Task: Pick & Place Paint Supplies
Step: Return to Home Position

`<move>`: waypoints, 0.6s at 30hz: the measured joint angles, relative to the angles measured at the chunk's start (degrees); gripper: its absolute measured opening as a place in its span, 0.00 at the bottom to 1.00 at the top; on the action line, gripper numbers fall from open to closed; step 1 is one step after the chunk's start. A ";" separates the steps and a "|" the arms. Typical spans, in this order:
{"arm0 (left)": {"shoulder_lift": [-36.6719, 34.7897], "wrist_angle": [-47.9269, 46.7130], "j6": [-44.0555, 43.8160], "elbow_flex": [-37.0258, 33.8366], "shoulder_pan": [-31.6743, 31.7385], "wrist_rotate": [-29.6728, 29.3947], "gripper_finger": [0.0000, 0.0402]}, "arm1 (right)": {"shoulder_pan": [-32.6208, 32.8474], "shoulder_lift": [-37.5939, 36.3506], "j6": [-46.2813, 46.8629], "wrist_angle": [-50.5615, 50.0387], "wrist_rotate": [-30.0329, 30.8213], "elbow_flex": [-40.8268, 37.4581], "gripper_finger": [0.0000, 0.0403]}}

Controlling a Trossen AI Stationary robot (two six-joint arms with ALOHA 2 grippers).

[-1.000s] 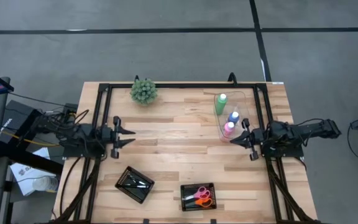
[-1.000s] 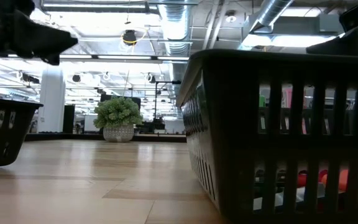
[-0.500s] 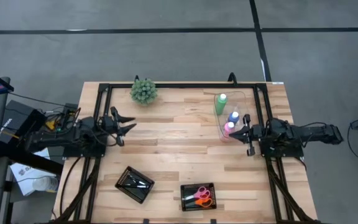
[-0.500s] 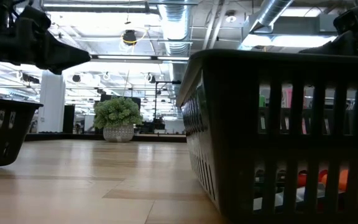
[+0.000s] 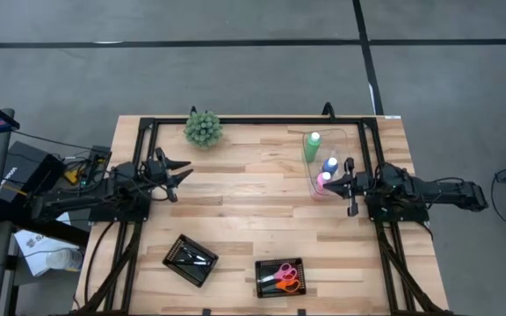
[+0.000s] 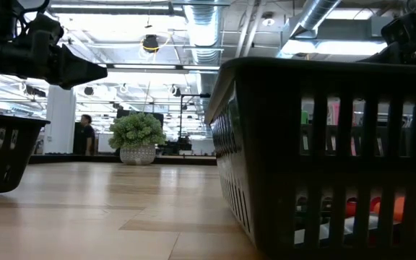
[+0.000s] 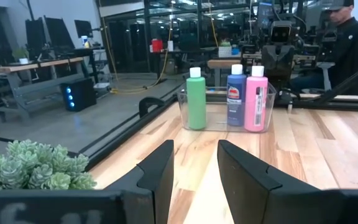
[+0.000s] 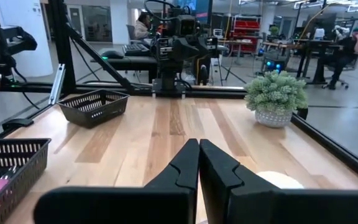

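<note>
Aloft, left gripper (image 5: 185, 174) and right gripper (image 5: 330, 186)

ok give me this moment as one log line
left gripper open, empty | right gripper shut, empty, by pink bottle | brushes in left black tray | scissors in right black tray

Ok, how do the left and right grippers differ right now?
The left gripper has its fingers open, with a clear gap in the left wrist view; the right gripper has its fingers shut together. The left gripper hangs over bare wood, not far from the plant ball, while the right gripper is by the clear tray of bottles. Both are empty and point inward across the table.
</note>
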 joint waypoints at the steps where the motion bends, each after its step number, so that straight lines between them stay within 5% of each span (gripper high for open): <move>1: 0.00 0.16 0.28 0.00 0.00 -0.02 0.29 | 0.01 0.00 0.04 0.00 0.01 0.00 0.01; 18: 0.00 0.19 0.37 -0.02 0.00 -0.17 0.29 | 0.01 0.00 7.99 0.02 0.01 -0.02 0.01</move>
